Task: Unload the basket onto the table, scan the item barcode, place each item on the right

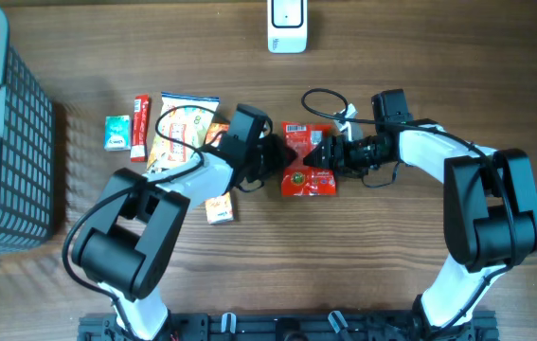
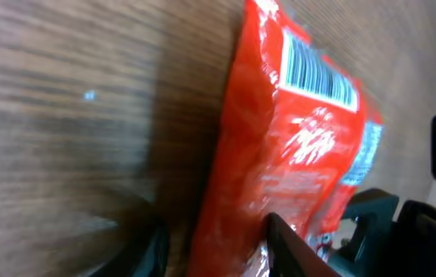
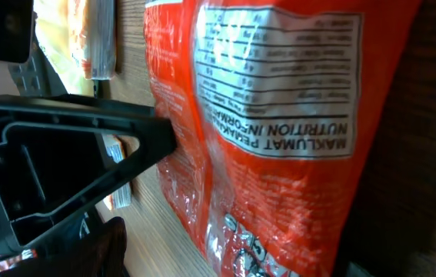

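The item is a red foil packet (image 1: 308, 161) lying mid-table between both arms. Its barcode (image 2: 317, 73) shows near the far end in the left wrist view, and a nutrition panel (image 3: 275, 73) faces the right wrist camera. My left gripper (image 1: 285, 156) comes in from the left and is closing at the packet's left edge (image 2: 233, 192), with one finger (image 2: 294, 250) pressing into the foil. My right gripper (image 1: 318, 153) reaches in from the right over the packet. It stands open, with bare wood showing between one finger (image 3: 87, 250) and the foil. The white scanner (image 1: 287, 26) stands at the far edge.
A grey mesh basket (image 1: 3, 142) fills the left side. Left of the arms lie a green box (image 1: 116, 133), a thin red pack (image 1: 140, 125), a yellow snack bag (image 1: 185, 128) and a small orange packet (image 1: 218, 208). A black cable (image 1: 325, 98) loops behind the right gripper.
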Robot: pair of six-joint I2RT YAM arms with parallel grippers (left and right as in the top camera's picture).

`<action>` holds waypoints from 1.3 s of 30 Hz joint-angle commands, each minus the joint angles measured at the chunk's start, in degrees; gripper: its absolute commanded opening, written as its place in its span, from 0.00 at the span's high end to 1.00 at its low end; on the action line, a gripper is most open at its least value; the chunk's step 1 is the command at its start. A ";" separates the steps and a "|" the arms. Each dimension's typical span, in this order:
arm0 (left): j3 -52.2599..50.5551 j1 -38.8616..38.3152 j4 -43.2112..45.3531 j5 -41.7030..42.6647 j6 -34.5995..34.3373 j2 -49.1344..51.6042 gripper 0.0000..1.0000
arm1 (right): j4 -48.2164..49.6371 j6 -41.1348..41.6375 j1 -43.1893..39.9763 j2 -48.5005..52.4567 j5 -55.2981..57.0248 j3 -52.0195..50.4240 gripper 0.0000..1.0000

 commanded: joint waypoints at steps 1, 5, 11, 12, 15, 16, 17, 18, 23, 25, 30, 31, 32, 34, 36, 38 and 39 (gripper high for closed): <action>0.07 -0.24 1.92 3.96 -1.36 2.54 0.72 | -0.31 -0.07 0.44 2.32 0.87 -1.22 0.26; 0.07 -0.59 2.60 4.81 -1.36 2.67 0.80 | -0.04 2.23 0.46 2.32 0.57 -1.22 0.27; 0.07 -0.57 6.58 10.45 -4.00 2.67 0.96 | -1.40 2.34 0.44 2.47 8.07 -1.27 0.26; 0.07 -0.57 7.85 12.09 -4.63 2.67 0.96 | -1.42 2.29 0.44 2.47 8.41 -1.33 0.25; 0.07 -0.44 9.75 15.13 -5.99 2.67 0.96 | -1.40 2.27 0.44 2.51 8.39 -1.40 0.25; 0.07 -0.37 9.49 15.13 -6.45 2.67 0.96 | -1.40 2.27 0.44 2.51 8.39 -1.40 0.25; 0.07 -0.31 9.27 15.13 -6.54 2.67 0.96 | -1.44 2.27 0.44 2.51 8.39 -1.40 0.25; 0.07 -0.15 8.92 15.08 -6.51 2.67 0.96 | -1.60 2.25 0.44 2.51 8.39 -1.40 0.26; 0.07 1.99 6.95 15.80 -9.20 2.67 0.96 | -2.97 2.32 -0.79 2.51 8.13 -1.40 0.45; 0.07 3.93 6.80 17.31 -10.47 2.67 0.96 | -3.58 2.32 -1.88 2.51 8.15 -1.40 0.52; 0.07 6.49 6.80 22.08 -10.56 2.67 0.96 | -3.08 2.10 -4.37 2.51 4.24 -1.40 0.55; 0.07 6.49 6.78 22.36 -10.58 2.67 0.96 | -2.58 1.99 -4.44 2.51 2.82 -1.44 0.54; 0.07 6.27 6.78 22.38 -10.60 2.67 0.96 | -2.10 1.62 -4.44 2.51 1.46 -1.44 0.51; 0.07 5.62 6.80 22.32 -11.32 2.67 0.96 | -1.62 0.70 -3.85 2.51 -0.83 -1.44 0.44; 0.07 4.98 6.80 22.34 -12.94 2.67 0.96 | -1.51 0.79 -2.95 2.54 -0.96 -1.60 0.33; 0.07 4.33 6.56 22.67 -16.63 2.67 0.96 | -0.02 1.62 -1.77 2.78 -1.60 -2.29 0.24; 0.07 4.26 6.56 23.15 -17.35 2.67 0.96 | 0.85 2.80 -1.49 3.02 -1.62 -2.64 0.23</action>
